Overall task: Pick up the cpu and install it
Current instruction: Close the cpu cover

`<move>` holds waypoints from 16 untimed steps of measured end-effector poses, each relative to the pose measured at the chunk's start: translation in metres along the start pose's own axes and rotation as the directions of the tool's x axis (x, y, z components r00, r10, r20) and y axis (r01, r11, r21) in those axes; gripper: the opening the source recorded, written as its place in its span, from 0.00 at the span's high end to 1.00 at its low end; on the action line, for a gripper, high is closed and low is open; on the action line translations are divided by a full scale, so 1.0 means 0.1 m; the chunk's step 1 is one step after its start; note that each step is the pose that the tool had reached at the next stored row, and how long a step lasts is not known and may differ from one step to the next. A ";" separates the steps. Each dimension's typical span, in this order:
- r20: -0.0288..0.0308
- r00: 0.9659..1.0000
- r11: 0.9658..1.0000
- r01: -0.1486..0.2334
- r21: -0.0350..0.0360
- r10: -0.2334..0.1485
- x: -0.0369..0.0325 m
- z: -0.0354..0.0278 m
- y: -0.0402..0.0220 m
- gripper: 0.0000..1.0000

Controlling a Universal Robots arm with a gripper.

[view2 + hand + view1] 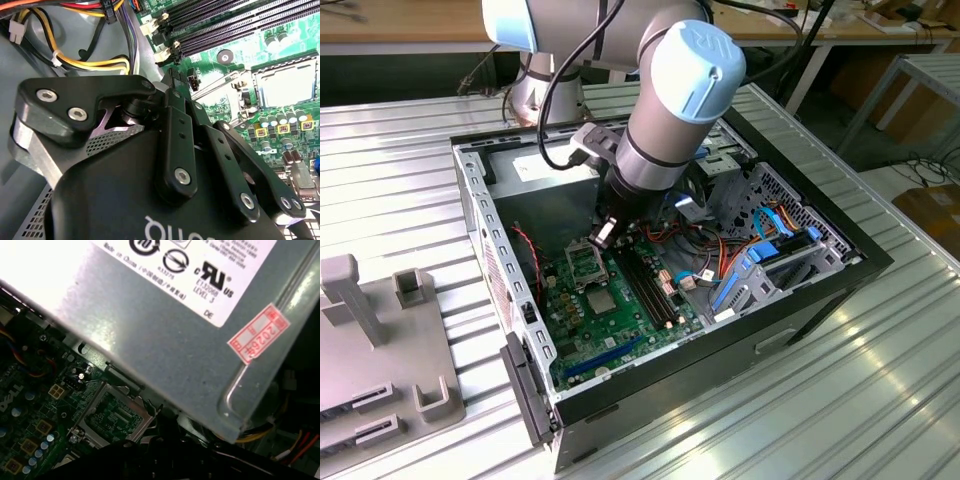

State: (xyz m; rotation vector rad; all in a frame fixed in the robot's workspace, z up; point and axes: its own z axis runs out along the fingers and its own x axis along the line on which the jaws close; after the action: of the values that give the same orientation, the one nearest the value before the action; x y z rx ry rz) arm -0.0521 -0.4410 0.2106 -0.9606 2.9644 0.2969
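The cpu (599, 300), a pale silvery square, lies flat in its socket on the green motherboard (620, 330) inside the open computer case. In the second wrist view the cpu (285, 85) sits within the metal socket frame. The hinged load plate (232, 95) stands swung open beside it. That open frame (115, 412) also shows in the first wrist view. My gripper (603, 232) hangs just above the raised load plate, a little behind the cpu and apart from it. Its black linkage (175, 150) hides the tips.
A grey power supply box (540, 190) stands close behind the gripper. Memory slots (645, 285) run beside the socket, and loose cables (760, 240) and a drive cage lie at the exterior view's right. A grey fixture (370, 340) sits on the ribbed table.
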 end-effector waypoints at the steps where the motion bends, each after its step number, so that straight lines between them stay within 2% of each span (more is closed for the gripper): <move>1: 0.000 1.000 1.000 0.001 0.000 -0.001 0.000 -0.002 0.000 0.89; 7: -0.003 1.000 1.000 0.005 0.003 -0.005 -0.001 -0.023 0.005 0.89; 9: -0.007 1.000 1.000 0.006 0.007 -0.006 0.000 -0.034 0.008 0.89; 12: -0.016 1.000 1.000 0.008 0.019 -0.008 -0.001 -0.037 0.008 0.89; 16: -0.019 1.000 1.000 0.010 0.022 -0.009 -0.001 -0.051 0.011 0.89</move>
State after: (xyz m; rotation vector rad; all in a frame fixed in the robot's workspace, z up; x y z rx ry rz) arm -0.0523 -0.4410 0.2158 -0.9805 2.9721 0.2558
